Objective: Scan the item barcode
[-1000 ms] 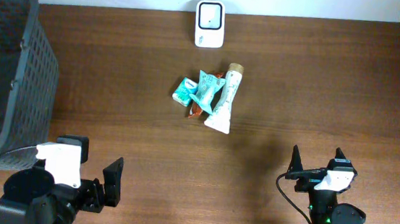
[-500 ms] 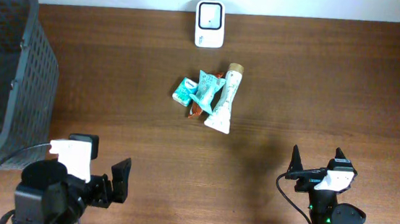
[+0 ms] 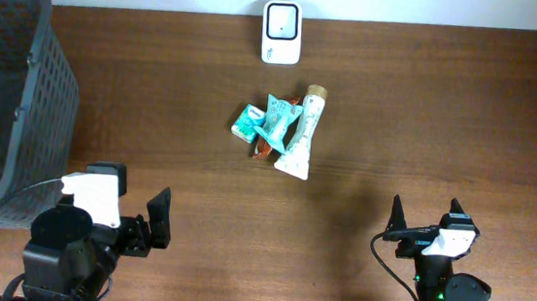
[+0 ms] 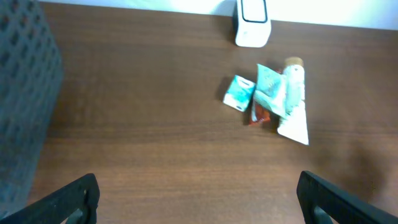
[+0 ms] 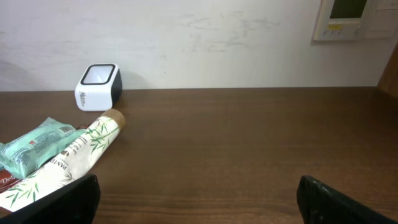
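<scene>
- Left gripper (image 3: 135, 202) hovers well in front of the scanner (image 3: 281, 32) and off to its left, jaws spread as wide as they go, holding nothing.
- Right gripper (image 3: 425, 211) sits well in front of the scanner and off to its right, jaws equally wide and empty.
- White scanner stands at the back edge of the wooden table (image 3: 448, 108), window facing up, probably so a barcode can be passed over it.
- Just in front of the scanner lies a small heap of items: a white tube (image 3: 301, 134) with its cap toward the scanner, a teal pouch (image 3: 279, 120) overlapping it, a smaller teal packet (image 3: 248, 120) on the left, and a red-brown wrapper (image 3: 264, 150) partly underneath.
- Nothing is lifted yet; which item is meant, I cannot tell.
- Dark mesh basket (image 3: 53, 102) stands far left of the scanner, likely for finished goods.
- Bare wood surrounds the heap, so either arm has open room; the overlap looks like the tight spot.
</scene>
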`<state>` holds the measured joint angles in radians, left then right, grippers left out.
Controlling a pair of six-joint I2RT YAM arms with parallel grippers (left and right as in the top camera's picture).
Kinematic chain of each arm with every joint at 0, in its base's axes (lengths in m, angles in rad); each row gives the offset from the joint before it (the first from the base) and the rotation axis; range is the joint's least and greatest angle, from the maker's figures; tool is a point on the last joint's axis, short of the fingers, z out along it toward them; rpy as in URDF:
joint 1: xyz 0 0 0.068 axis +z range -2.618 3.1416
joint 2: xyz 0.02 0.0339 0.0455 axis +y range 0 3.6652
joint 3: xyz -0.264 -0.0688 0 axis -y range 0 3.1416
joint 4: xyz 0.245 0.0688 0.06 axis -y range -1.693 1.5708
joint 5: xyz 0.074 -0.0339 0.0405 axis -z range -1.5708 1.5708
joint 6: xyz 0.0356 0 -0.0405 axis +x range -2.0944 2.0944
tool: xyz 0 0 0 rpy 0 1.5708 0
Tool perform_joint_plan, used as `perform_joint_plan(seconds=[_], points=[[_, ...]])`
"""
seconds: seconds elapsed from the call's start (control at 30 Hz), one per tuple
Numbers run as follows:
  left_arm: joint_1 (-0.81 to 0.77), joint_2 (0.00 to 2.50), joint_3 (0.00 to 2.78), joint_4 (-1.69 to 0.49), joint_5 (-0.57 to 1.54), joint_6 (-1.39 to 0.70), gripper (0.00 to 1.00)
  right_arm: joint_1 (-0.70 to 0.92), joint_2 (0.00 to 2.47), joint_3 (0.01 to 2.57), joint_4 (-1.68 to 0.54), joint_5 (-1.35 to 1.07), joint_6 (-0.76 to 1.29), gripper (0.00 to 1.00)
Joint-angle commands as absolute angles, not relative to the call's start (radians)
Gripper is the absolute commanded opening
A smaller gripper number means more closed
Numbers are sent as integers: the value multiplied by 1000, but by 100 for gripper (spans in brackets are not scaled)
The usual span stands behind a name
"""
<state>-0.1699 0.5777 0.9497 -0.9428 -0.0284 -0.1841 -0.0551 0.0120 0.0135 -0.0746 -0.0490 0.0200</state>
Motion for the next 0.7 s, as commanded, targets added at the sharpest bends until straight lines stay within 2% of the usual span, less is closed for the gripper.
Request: perform_joint_plan(seconds=[0.0,0.4,0.57,0.67], points=[[-167,582,942,-927,-113,-193,99,-46,4,6,-78,-44,23,99],[-167,602,942,-910,-135,-194,99,-46,4,6,-78,-44,23,99],[-167,602,942,-904,27,-193,99,-46,4,6,-77,-44,23,99],[-167,593,942,-894,49,-194,99,-46,4,6,-78,-44,23,99]])
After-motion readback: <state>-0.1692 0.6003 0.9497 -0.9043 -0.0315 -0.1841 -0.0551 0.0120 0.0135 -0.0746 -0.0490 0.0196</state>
